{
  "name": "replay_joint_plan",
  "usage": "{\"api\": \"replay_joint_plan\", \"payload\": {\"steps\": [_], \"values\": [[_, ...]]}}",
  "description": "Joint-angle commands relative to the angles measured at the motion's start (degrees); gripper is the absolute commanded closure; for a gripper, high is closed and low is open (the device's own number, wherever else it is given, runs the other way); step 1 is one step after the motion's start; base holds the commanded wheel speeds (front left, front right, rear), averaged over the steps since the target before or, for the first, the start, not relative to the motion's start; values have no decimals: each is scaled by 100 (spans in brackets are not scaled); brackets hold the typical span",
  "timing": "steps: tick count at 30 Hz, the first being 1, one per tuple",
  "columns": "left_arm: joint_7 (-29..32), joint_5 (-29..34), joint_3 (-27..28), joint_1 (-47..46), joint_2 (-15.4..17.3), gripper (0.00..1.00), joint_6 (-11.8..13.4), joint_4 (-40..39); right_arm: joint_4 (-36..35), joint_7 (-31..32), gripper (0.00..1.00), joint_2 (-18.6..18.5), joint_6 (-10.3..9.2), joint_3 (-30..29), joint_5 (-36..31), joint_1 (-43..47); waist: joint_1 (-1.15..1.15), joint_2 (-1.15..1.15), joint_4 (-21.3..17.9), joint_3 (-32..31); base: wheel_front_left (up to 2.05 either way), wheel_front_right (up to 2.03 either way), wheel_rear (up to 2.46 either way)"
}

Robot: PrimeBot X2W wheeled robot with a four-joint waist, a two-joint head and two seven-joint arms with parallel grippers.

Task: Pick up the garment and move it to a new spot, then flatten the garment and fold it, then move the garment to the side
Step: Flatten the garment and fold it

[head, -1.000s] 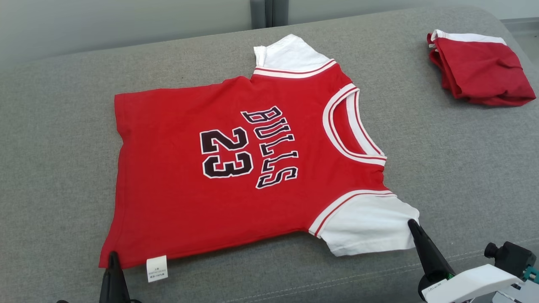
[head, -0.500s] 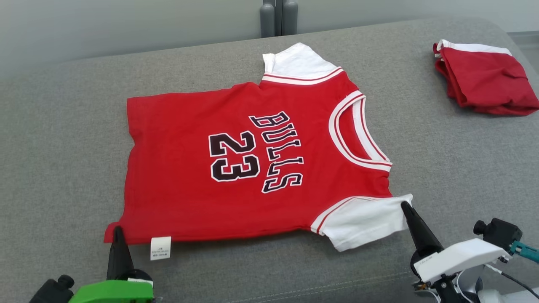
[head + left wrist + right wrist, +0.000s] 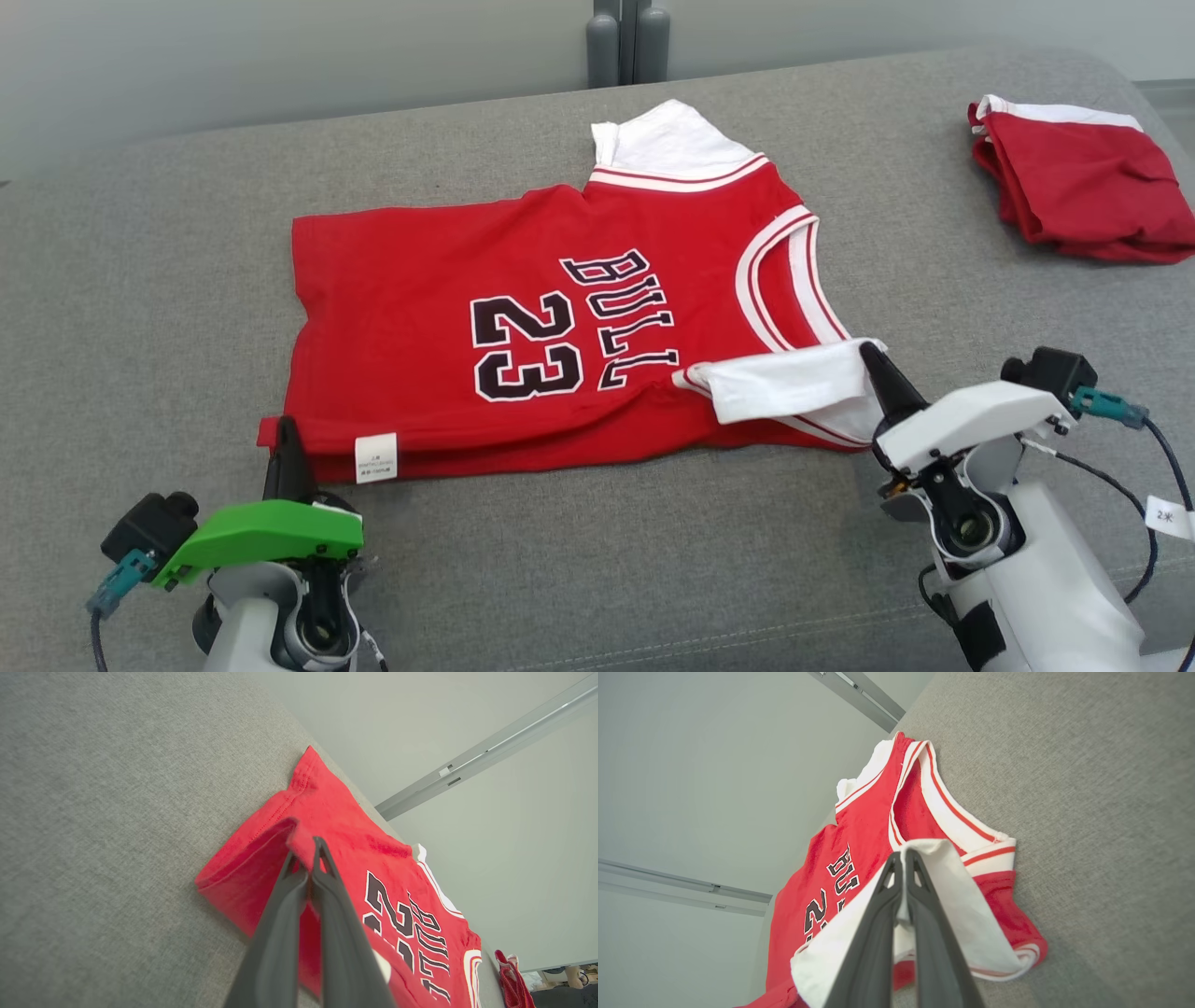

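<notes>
Shows a red jersey (image 3: 523, 280) spread print-up at the middle of a grey cushion (image 3: 140, 280); long axis across the head view, neckline toward the robot's right, hem toward its left; near edge doubled over onto the front; pinched at the near hem corner by the left gripper (image 3: 284, 429), fingers clamped tight on red cloth; pinched at the near white sleeve (image 3: 794, 383) by the right gripper (image 3: 871, 353), fingers likewise closed on it, sleeve laid over the end of the lettering; well apart at far right, a second red garment (image 3: 1083, 187), folded.
</notes>
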Motion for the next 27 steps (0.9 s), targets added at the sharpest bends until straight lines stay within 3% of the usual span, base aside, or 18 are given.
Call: {"api": "replay_joint_plan", "payload": {"steps": [1, 12, 26, 27], "values": [[-20, 113, -13, -172, 26, 100, 6, 97, 169, -39, 100, -16, 1, 41, -40, -182, 0, 0, 7, 50, 0, 0, 0], [-20, 278, 59, -1163, 25, 100, -64, 1217, 2114, -410, 100, -18, 1, 333, -21, -1739, 0, 0, 19, 318, 0, 0, 0], [-21, 478, 190, -1810, 27, 100, -177, 1928, 3446, -573, 100, -18, 1, 915, 419, -2956, 0, 0, -1, 632, 0, 0, 0], [-20, 504, 213, -1832, 28, 59, -189, 1927, 3469, -579, 74, -17, 1, 963, 522, -3010, 0, 0, 10, 648, 0, 0, 0]]}}
